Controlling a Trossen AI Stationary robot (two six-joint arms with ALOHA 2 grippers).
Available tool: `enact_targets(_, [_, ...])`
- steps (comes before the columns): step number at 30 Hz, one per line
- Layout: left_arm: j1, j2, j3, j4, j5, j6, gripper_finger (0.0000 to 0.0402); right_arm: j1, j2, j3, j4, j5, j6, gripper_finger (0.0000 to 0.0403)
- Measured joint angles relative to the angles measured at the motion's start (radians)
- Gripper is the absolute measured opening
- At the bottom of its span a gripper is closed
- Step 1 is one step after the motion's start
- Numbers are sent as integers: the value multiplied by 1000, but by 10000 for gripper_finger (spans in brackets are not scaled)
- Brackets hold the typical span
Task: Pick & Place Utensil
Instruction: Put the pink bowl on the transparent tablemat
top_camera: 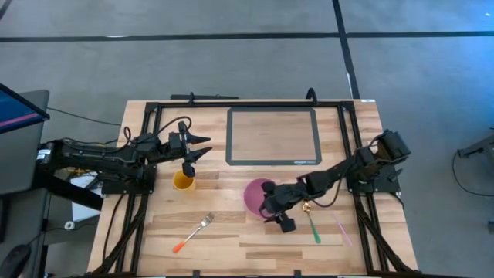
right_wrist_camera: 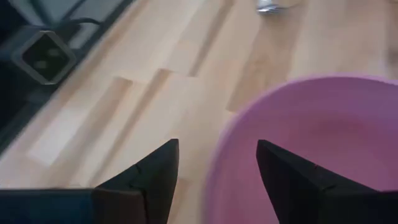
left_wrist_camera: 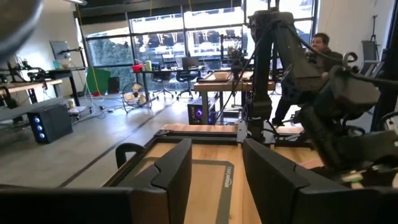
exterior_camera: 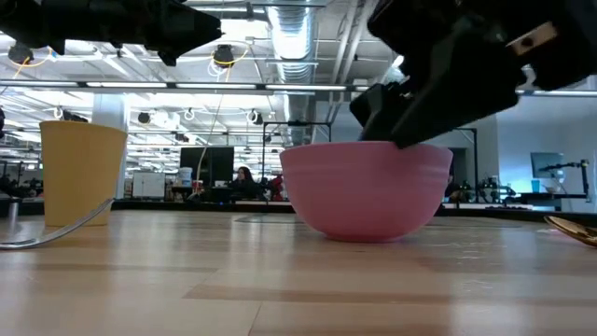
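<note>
A pink bowl [top_camera: 256,193] stands on the wooden table near the middle. My right gripper [top_camera: 268,205] is open just above the bowl's near right rim [right_wrist_camera: 219,155]; one finger is over the bowl's inside and one outside, and no touch shows. The right gripper also shows in the low view [exterior_camera: 403,110] above the bowl [exterior_camera: 366,191]. A fork with an orange handle [top_camera: 196,231] lies flat at the front left. A green-handled spoon [top_camera: 312,224] and a pink utensil [top_camera: 340,227] lie right of the bowl. My left gripper [top_camera: 202,147] is open and empty, above a yellow cup [top_camera: 184,181].
A dark-framed mat [top_camera: 273,137] lies at the far middle of the table. Black rails [top_camera: 147,139] run along the table's sides. Bare wood [top_camera: 239,239] lies between the fork and the spoon. People sit in the room beyond the table.
</note>
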Motion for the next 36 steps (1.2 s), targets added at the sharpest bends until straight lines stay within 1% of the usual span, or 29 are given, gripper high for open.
enact_targets(5, [0, 0, 0, 1, 1, -11, 144, -10, 10, 1, -56, 22, -34, 198])
enact_targets(8, [0, 0, 0, 1, 1, -15, 144, -13, 10, 1, -70, 24, -54, 175])
enact_targets(19, [0, 0, 0, 1, 0, -16, 144, -14, 8, 3, -84, 29, -66, 14])
enact_targets(21, [0, 0, 0, 1, 0, -16, 144, -14, 5, 5, -82, 29, -80, 10])
enact_targets(26, [0, 0, 0, 1, 0, -16, 144, -12, -10, 3, -95, 23, -88, 21])
enact_targets(29, [0, 0, 0, 1, 0, -16, 144, -12, -22, 4, -90, 14, -87, 8])
enact_targets(31, [0, 0, 0, 1, 0, -16, 144, -12, -43, 2, -110, 13, -87, 5])
enact_targets(36, [0, 0, 0, 2, 0, -16, 144, -12, -100, 1, -140, 13, -85, 13])
